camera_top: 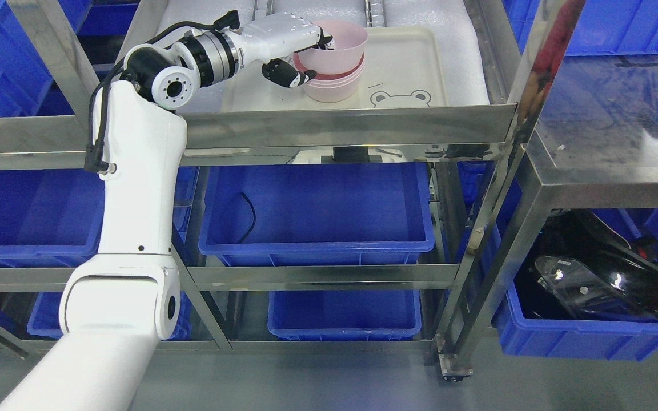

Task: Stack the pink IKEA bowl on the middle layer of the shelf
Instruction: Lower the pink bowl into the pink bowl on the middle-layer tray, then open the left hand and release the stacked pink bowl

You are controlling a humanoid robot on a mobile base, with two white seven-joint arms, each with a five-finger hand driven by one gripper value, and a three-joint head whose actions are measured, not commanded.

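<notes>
A pink bowl sits tilted on top of a stack of pink bowls on a white tray with a bear drawing, on the metal shelf's upper visible layer. My left hand reaches in from the left and is shut on the top bowl's near-left rim, thumb below and fingers over the edge. The white left arm rises from the lower left in front of the shelf. The right arm does not show.
Blue bins fill the shelf layers below, one holding a black cable. A steel upright slants at the right. A steel table stands at the right with a black object in a blue bin beneath.
</notes>
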